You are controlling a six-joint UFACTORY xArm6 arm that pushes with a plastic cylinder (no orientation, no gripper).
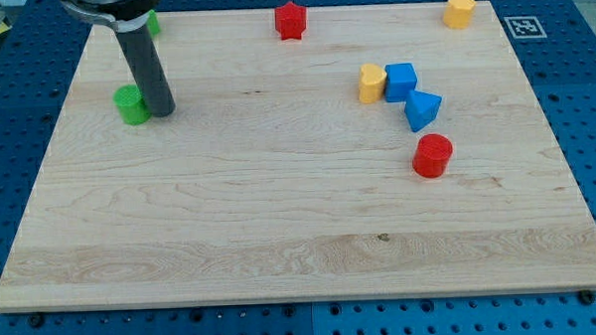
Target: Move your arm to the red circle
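The tool (162, 113) is a bare rod with nothing to open or close and holds nothing; my tip rests on the wooden table (280, 228) near its top-left corner, touching or just beside the green cylinder (131, 104); a second green block (153, 21) peeks out behind the rod at the top edge; the red circle (432, 155) lies well apart, toward the right edge; just above it sit a blue triangle (422, 109), a blue cube (400, 81) and a yellow heart (372, 83); a red star (290, 20) stands at the top edge; a yellow hexagon (458, 10) sits near the top-right corner.
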